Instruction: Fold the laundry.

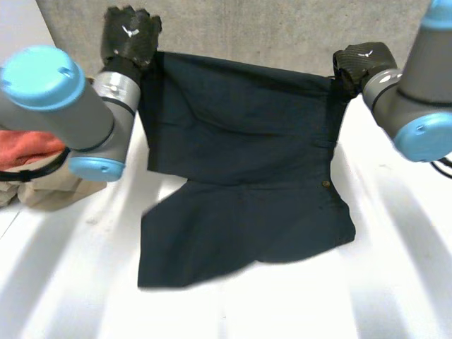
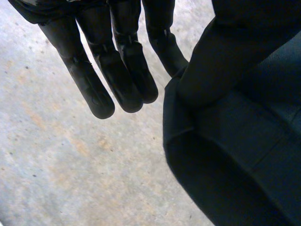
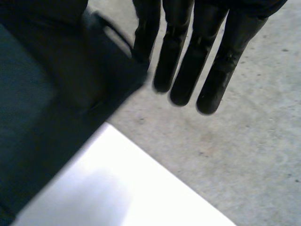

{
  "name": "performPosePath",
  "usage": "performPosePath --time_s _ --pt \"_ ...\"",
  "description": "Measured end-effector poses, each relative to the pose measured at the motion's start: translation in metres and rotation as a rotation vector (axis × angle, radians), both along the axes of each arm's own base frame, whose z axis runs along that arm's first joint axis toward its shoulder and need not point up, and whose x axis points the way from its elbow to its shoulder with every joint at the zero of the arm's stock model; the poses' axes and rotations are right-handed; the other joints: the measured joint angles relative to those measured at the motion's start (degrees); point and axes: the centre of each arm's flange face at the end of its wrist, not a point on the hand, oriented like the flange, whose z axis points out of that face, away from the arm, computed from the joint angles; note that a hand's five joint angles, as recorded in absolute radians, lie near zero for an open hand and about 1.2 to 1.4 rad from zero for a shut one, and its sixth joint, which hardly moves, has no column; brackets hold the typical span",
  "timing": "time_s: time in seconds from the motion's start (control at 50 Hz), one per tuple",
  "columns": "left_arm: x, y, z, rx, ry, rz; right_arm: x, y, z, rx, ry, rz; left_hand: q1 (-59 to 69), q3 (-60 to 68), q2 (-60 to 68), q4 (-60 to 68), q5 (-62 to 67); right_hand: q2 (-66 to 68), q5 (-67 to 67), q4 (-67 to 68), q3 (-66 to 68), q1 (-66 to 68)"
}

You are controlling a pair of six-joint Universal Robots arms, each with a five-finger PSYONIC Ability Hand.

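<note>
A dark navy garment (image 1: 240, 162), with a small button near its right edge, hangs from its two far corners while its lower part lies on the white table (image 1: 395, 282). My left hand (image 1: 128, 35) holds the far left corner. In the left wrist view its fingers (image 2: 117, 75) are straight and the cloth (image 2: 235, 132) is pinched at the thumb side. My right hand (image 1: 364, 62) is at the far right corner. There its straight fingers (image 3: 188, 70) stand beside the cloth (image 3: 56, 94), whose corner runs up between the nearest finger and the thumb.
An orange cloth (image 1: 25, 145) and a beige cloth (image 1: 42, 194) lie at the table's left edge, under my left arm. A grey concrete wall stands beyond the table's far edge (image 3: 141, 146).
</note>
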Motion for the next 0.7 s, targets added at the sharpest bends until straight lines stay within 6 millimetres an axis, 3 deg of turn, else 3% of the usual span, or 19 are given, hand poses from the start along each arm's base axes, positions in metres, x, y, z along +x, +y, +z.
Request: performPosePath --time_s 0.04,0.06,0.08,0.1,0.14,0.2,0.32,0.34,0.4,0.42,0.44,0.46,0.48,0.56,0.58,0.6,0.7 --pt "-0.004 -0.010 -0.011 -0.001 -0.001 -0.004 0.002 -0.010 -0.009 -0.035 -0.006 -0.023 0.00 0.00 0.00 0.00 0.00 -16.66 -16.09 -16.23 -16.34 -15.87" --pt "-0.004 -0.010 -0.011 -0.001 -0.001 -0.004 0.002 -0.010 -0.009 -0.035 -0.006 -0.023 0.00 0.00 0.00 0.00 0.00 -16.66 -16.09 -16.23 -16.34 -15.87" --pt "-0.007 -0.015 -0.017 -0.002 -0.002 -0.007 0.004 -0.014 -0.013 -0.052 -0.007 -0.034 -30.93 -26.99 -27.44 -27.78 -26.70 -26.70 -24.92 -25.00 -25.26 -22.71" --pt "-0.009 -0.019 -0.021 -0.005 -0.001 -0.011 0.006 -0.019 -0.017 -0.081 -0.005 -0.048 -42.93 -38.77 -39.42 -38.65 -37.59 -34.93 -34.28 -35.00 -35.17 -28.13" --pt "-0.011 -0.021 -0.023 -0.007 0.000 -0.014 0.007 -0.021 -0.017 -0.101 -0.001 -0.054 -52.26 -49.46 -50.17 -50.74 -48.50 -37.33 -36.49 -37.15 -37.98 -29.00" --pt "-0.014 -0.021 -0.027 -0.003 0.000 -0.021 0.011 -0.019 -0.010 -0.138 0.009 -0.058 -53.99 -55.60 -56.25 -56.69 -53.35 -37.52 -36.66 -37.24 -38.22 -29.00" --pt "-0.011 0.003 -0.024 0.042 -0.019 -0.032 0.006 0.000 0.014 -0.129 0.039 -0.050 -53.98 -55.61 -56.37 -56.70 -53.34 -37.52 -36.66 -37.24 -38.22 -29.00" --pt "-0.005 0.024 -0.020 0.073 -0.034 -0.041 0.000 0.014 0.019 -0.086 0.074 -0.037 -53.99 -55.61 -56.37 -56.70 -53.34 -37.52 -36.66 -37.24 -38.22 -29.00" --pt "-0.001 0.039 -0.019 0.095 -0.045 -0.047 -0.002 0.023 0.020 -0.060 0.097 -0.025 -53.94 -55.60 -56.36 -56.69 -53.34 -37.52 -36.66 -37.24 -38.22 -29.00" --pt "0.011 0.078 -0.025 0.184 -0.090 -0.066 -0.011 0.050 0.011 0.048 0.180 0.031 -51.08 -53.95 -54.22 -54.73 -51.93 -37.52 -36.66 -37.24 -38.22 -29.00" --pt "0.011 0.078 -0.025 0.184 -0.090 -0.066 -0.011 0.050 0.011 0.048 0.180 0.031 -51.08 -53.95 -54.22 -54.73 -51.93 -37.52 -36.66 -37.24 -38.22 -29.00" --pt "0.018 0.102 -0.033 0.249 -0.123 -0.080 -0.017 0.063 0.001 0.117 0.222 0.064 -48.45 -51.93 -52.07 -52.39 -49.78 -37.52 -36.66 -37.25 -38.22 -29.00" --pt "0.020 0.108 -0.035 0.268 -0.132 -0.083 -0.019 0.066 -0.003 0.137 0.232 0.073 -47.72 -51.26 -51.38 -51.65 -49.10 -37.52 -36.66 -37.25 -38.22 -29.00" --pt "0.041 0.167 -0.066 0.504 -0.217 -0.117 -0.040 0.095 -0.047 0.356 0.294 0.153 -37.65 -41.50 -41.25 -41.97 -39.52 -32.99 -32.75 -33.52 -33.29 -25.67" --pt "0.041 0.167 -0.066 0.504 -0.217 -0.117 -0.040 0.095 -0.047 0.356 0.294 0.153 -37.65 -41.50 -41.25 -41.97 -39.52 -32.99 -32.75 -33.52 -33.29 -25.67" --pt "0.050 0.186 -0.077 0.605 -0.230 -0.121 -0.047 0.106 -0.063 0.429 0.294 0.181 -32.62 -36.79 -37.02 -37.27 -34.89 -27.11 -27.78 -27.77 -27.19 -20.77" --pt "0.070 0.221 -0.101 0.862 -0.202 -0.105 -0.063 0.126 -0.094 0.556 0.269 0.248 -29.51 -32.93 -33.03 -33.22 -31.09 -22.09 -23.38 -22.49 -22.44 -16.69"
